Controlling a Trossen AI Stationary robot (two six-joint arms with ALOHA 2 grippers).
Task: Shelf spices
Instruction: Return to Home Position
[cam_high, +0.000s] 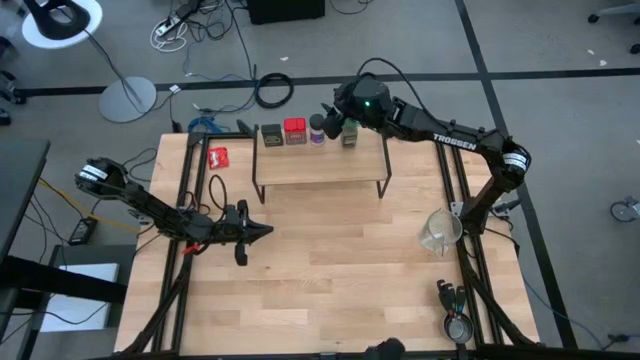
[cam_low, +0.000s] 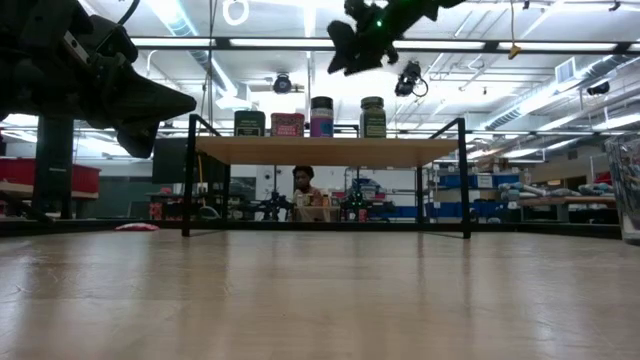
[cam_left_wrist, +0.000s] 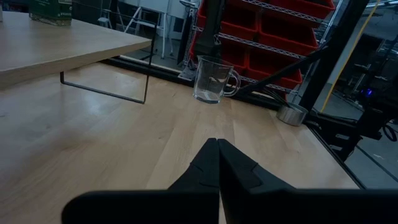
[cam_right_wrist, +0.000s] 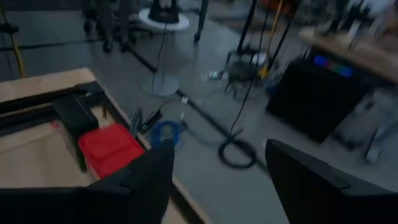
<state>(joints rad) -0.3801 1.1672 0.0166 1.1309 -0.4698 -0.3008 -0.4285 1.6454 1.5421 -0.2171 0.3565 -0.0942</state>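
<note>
The shelf (cam_high: 320, 165) stands on thin black legs at the far middle of the table, seen also in the low view (cam_low: 325, 151). Along its far edge stand the dark olive tin (cam_high: 271, 134), the red tin (cam_high: 295, 131), the blue-capped jar (cam_high: 317, 130) and the green jar (cam_high: 349, 133), each upright on its base. My right gripper (cam_high: 328, 112) hovers open just above and beyond the jars (cam_low: 345, 45), holding nothing (cam_right_wrist: 217, 162). My left gripper (cam_high: 262, 232) is shut and empty, low over the table nearer than the shelf's left end (cam_left_wrist: 217, 152).
A flat red-and-white packet (cam_high: 218, 156) lies left of the shelf. A glass measuring cup (cam_high: 440, 232) stands near the table's right edge (cam_left_wrist: 211, 79), and a small metal dish (cam_high: 458, 325) sits at the near right. A person (cam_low: 303, 190) sits beyond the table.
</note>
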